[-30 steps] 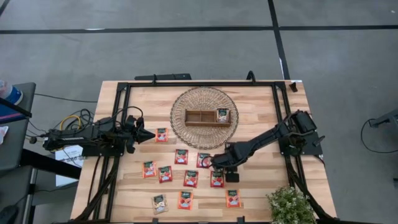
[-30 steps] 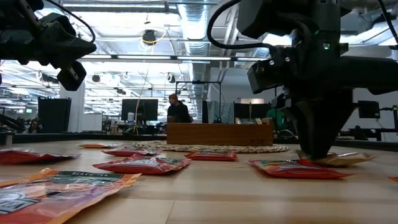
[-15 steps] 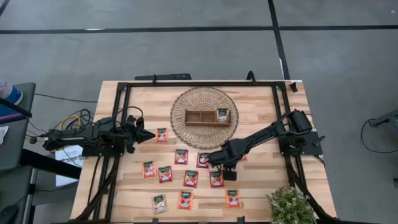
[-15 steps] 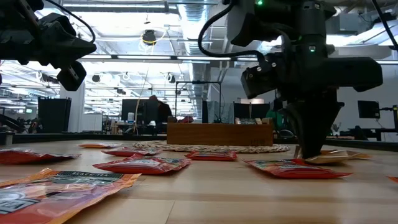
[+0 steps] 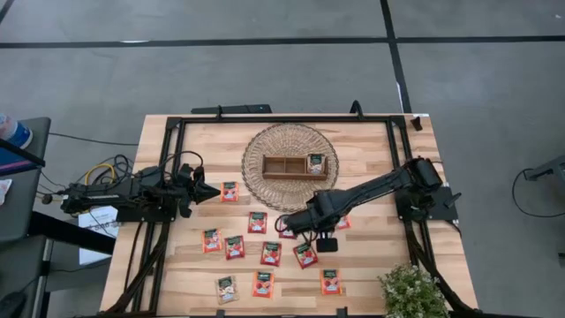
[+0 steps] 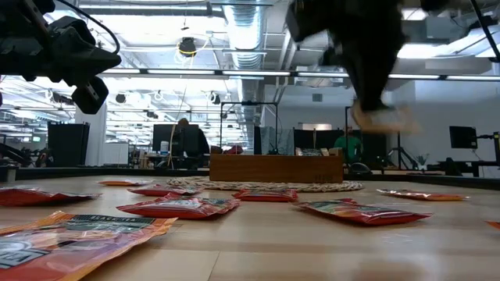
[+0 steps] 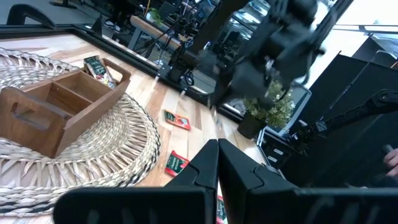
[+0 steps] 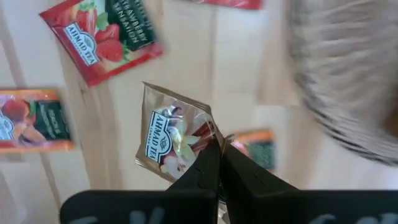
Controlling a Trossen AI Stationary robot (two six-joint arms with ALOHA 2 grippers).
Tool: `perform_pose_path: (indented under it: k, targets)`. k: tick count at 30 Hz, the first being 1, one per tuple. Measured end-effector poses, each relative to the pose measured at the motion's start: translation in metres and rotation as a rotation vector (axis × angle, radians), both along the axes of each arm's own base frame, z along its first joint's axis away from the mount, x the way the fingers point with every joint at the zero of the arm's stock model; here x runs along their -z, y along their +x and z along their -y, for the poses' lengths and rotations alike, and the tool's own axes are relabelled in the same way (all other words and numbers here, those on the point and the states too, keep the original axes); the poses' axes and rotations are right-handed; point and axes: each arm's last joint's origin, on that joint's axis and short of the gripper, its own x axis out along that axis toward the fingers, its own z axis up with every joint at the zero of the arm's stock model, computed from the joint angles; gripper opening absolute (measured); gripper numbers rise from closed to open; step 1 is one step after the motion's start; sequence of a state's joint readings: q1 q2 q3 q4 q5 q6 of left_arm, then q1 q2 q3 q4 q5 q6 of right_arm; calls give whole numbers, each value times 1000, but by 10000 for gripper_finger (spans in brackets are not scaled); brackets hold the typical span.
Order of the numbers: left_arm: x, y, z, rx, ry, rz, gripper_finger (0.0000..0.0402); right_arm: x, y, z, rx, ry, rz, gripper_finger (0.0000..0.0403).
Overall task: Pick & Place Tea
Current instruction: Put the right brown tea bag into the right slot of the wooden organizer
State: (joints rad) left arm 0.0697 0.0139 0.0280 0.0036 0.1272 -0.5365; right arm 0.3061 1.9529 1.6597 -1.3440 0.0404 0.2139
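My right gripper (image 5: 285, 223) hangs over the middle of the table, shut on a pale beige tea sachet (image 8: 169, 132) that also shows blurred in the low view (image 6: 381, 118). Several red-orange sachets (image 5: 257, 222) lie flat on the wood around and below it. The brown three-compartment tray (image 5: 295, 166) rests on a round woven mat (image 5: 265, 141), with one sachet (image 5: 315, 162) in its right compartment. My left gripper (image 5: 214, 192) waits, shut, at the table's left, just beside a red sachet (image 5: 229, 192). My right gripper pinches the beige sachet between its two fingers at one side edge near a corner (image 8: 205, 127), coming from above and pointing down. The sachet is lifted clear of the table and sticks out sideways from the fingertips, with red sachets on the wood below it.
A potted plant (image 5: 411, 291) stands at the near right corner. Black frame rails (image 5: 265, 118) run along the table's edges. Cables (image 5: 101, 172) lie off the left side. A person (image 6: 181, 140) shows in the room far behind the table.
My right gripper has closed and risen from the tabletop. The beige sachet has come up with it, lifted clear from where it lay among the red sachets near the table's middle.
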Motion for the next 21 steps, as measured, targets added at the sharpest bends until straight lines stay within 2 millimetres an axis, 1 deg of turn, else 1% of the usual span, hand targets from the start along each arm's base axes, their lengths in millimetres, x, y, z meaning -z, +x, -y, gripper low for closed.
perform_pose_path:
  k: [5,11,13,19,21]
  targets:
    - [0,0,0,0,0,-1,0,-45,-5,5,-39,-142,-7,0]
    - [0,0,0,0,0,-1,0,-81,-3,7,-45,-183,143,0]
    - [0,0,0,0,0,-1,0,-84,-2,8,-45,-221,166,0]
    - [0,0,0,0,-1,-1,0,-86,0,10,-77,-287,183,0]
    - [0,0,0,0,-1,-1,0,-86,0,11,-95,-340,192,0]
